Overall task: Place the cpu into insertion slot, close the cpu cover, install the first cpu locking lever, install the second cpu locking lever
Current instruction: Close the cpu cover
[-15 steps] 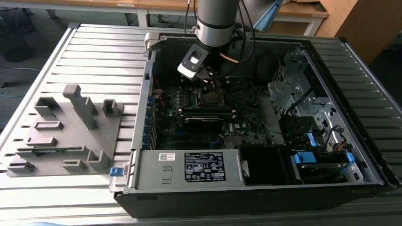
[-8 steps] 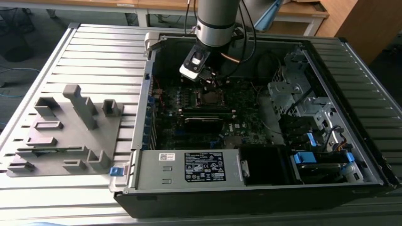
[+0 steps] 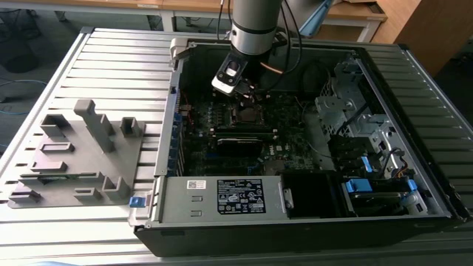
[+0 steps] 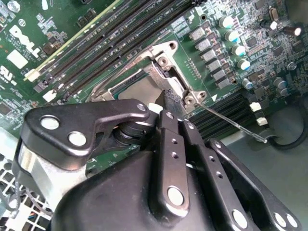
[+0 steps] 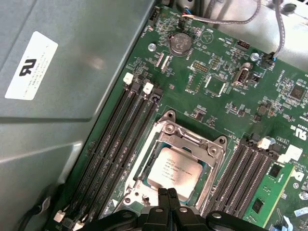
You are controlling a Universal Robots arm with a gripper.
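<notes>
Pointing straight down, our black gripper [image 5: 168,192], fingers pinched together and empty, meets the silvery metal-framed cpu cover [image 5: 192,139] around the silver-beige square cpu [image 5: 175,166].

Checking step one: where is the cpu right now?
In the first wrist view the cpu sits in the insertion slot, between two banks of long black memory slots, with the hand close beside it.

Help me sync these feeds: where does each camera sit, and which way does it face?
Exterior view: off the arm, high outside the open case, looking down into it; arm and gripper show.
First wrist view: on the wrist, looking down the gripper at the cpu.
Second wrist view: on the wrist, looking past the gripper's linkage at the cover.
Both wrist views share cover, memory slots and gripper tip.
</notes>
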